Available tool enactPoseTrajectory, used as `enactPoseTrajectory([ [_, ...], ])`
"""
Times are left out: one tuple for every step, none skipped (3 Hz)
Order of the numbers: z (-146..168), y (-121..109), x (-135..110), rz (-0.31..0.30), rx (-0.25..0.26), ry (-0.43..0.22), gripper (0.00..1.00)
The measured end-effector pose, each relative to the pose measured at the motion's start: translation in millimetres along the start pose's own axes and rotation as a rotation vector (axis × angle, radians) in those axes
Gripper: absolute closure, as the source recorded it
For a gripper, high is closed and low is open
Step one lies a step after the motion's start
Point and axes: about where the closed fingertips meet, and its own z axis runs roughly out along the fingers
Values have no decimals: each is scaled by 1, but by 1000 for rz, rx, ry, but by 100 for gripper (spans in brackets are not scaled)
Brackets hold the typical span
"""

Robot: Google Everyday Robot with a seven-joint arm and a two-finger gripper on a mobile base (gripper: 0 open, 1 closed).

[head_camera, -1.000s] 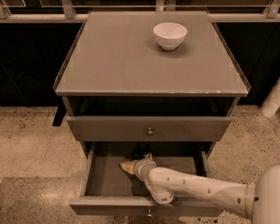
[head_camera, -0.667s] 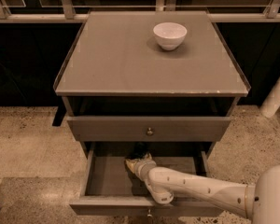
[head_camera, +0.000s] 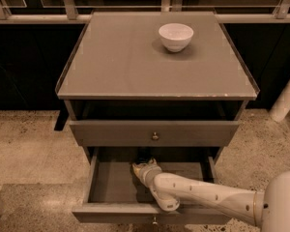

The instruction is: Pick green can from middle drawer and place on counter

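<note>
The middle drawer (head_camera: 111,182) is pulled out at the bottom of the view, grey, with a small round knob on its front. My gripper (head_camera: 142,166) reaches into it from the right on its white arm and sits near the drawer's back middle. A small dark shape (head_camera: 144,154) lies just behind the gripper, in the shadow under the drawer above; it looks like the green can, mostly hidden. The counter (head_camera: 125,62) is the flat grey-brown cabinet top above.
A white bowl (head_camera: 175,36) stands on the counter toward its back right. The upper drawer front (head_camera: 111,133) with its knob juts out slightly over the back of the open drawer. Speckled floor lies around the cabinet. A white post (head_camera: 287,100) stands at the right.
My gripper has stayed in place in the drawer while its fingers closed further, near the dark shape at the back. The bowl and the drawers have not moved.
</note>
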Motion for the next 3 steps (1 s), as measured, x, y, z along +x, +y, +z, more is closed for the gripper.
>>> enactPoseTrajectory([
  [0, 0, 0, 0, 0, 0, 100],
  [0, 0, 0, -1, -2, 0, 100],
  [-11, 2, -4, -32, -62, 28, 100],
])
